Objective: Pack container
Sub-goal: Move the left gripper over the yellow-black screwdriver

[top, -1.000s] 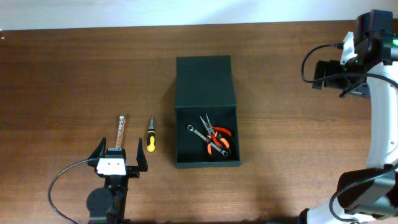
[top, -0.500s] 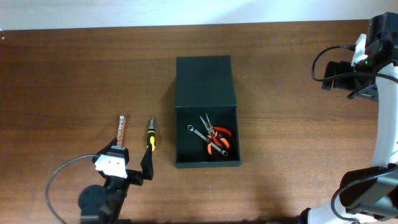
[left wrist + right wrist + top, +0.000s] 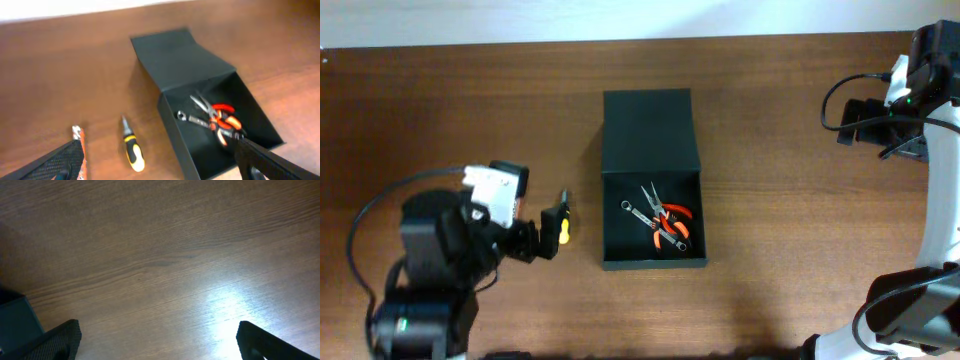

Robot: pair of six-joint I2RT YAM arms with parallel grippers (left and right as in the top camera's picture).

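The container (image 3: 689, 190) is a dark box at the table's middle, with its flap lid (image 3: 648, 128) folded flat behind it. Inside lie orange-handled pliers (image 3: 672, 225) and a small wrench (image 3: 638, 213). A yellow-and-black screwdriver (image 3: 562, 228) lies just left of the box. My left gripper (image 3: 536, 242) hovers open beside it, above the table. In the left wrist view the screwdriver (image 3: 133, 151) and the box (image 3: 172, 120) lie between the wide-spread fingers (image 3: 60, 162). My right gripper (image 3: 860, 122) is open at the far right, over bare wood.
An orange-and-white strip (image 3: 78, 140) lies left of the screwdriver; the overhead view hides it under the left arm. A corner of the box (image 3: 15, 317) shows at the lower left of the right wrist view. The table's back edge meets a white wall.
My left arm has risen and swung left and back, its gripper now beside the screwdriver and covering the orange-and-white strip. The right arm shifted slightly right, then held still.
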